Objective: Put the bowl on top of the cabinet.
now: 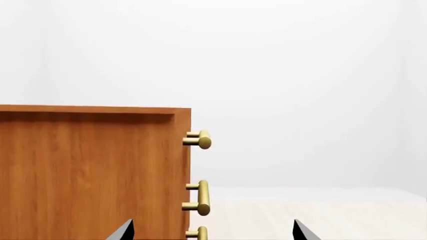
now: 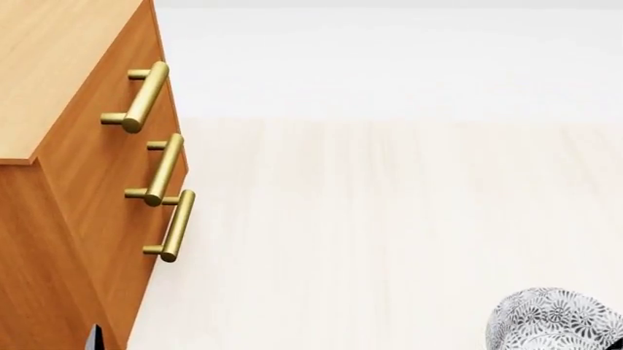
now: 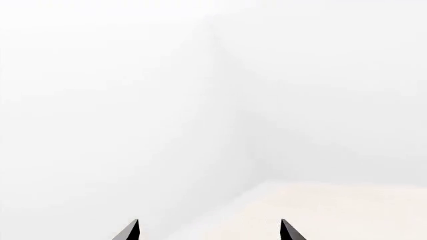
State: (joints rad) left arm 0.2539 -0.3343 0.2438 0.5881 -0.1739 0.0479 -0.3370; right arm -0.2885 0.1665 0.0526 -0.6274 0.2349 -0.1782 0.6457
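The patterned bowl (image 2: 553,319) sits on the pale surface at the bottom right corner of the head view, partly cut off by the frame edge. The orange-brown cabinet (image 2: 58,87) fills the left of that view, with three brass handles (image 2: 160,171) on its front. In the left wrist view the cabinet (image 1: 87,170) stands ahead of my left gripper (image 1: 212,231), whose fingertips are wide apart with nothing between them. My right gripper (image 3: 209,231) is open too and faces a bare white wall corner. A dark sliver of the left gripper (image 2: 95,337) shows by the cabinet's lower side.
The pale wood surface (image 2: 389,219) stretches from the cabinet front to the bowl. White walls (image 3: 200,90) stand behind it.
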